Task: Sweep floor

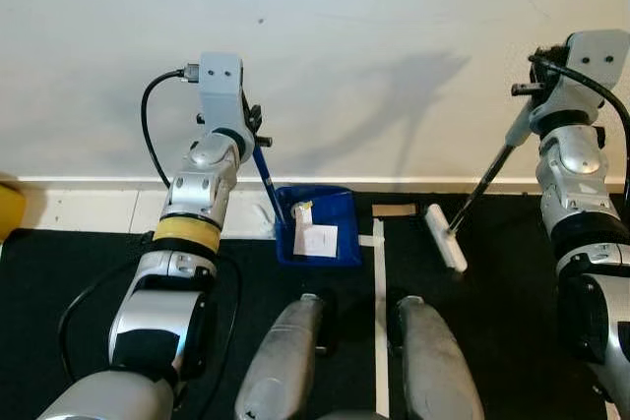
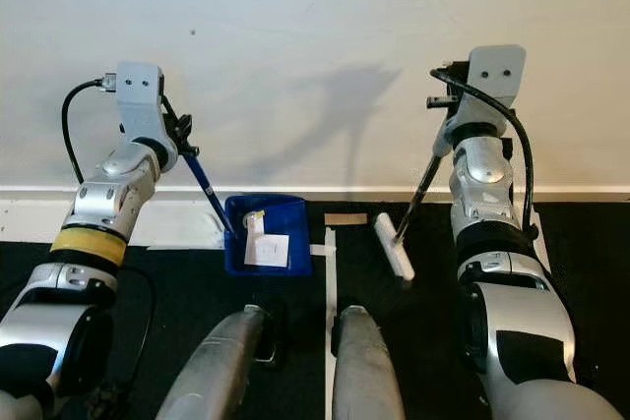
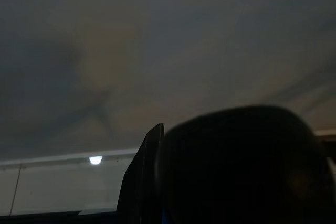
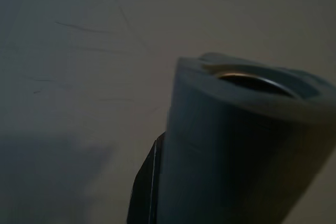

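A blue dustpan (image 1: 344, 213) rests on the floor by the wall, with a white paper scrap (image 1: 320, 240) and a small yellowish bit inside. Its blue handle (image 1: 266, 184) rises up to my left gripper (image 1: 254, 137), which is shut on it. My right gripper (image 1: 525, 117) is shut on the grey broom handle (image 1: 487, 179). The white brush head (image 1: 445, 237) touches the black mat to the right of the pan. In the right wrist view the handle's hollow grey end (image 4: 236, 140) looms beside one black finger (image 4: 144, 192).
A small brown cardboard piece (image 1: 394, 210) lies between pan and brush. A white tape line (image 1: 380, 312) runs across the black mat (image 1: 59, 272) toward my legs (image 1: 285, 351). The white wall stands close ahead. A yellow object (image 1: 8, 209) sits at far left.
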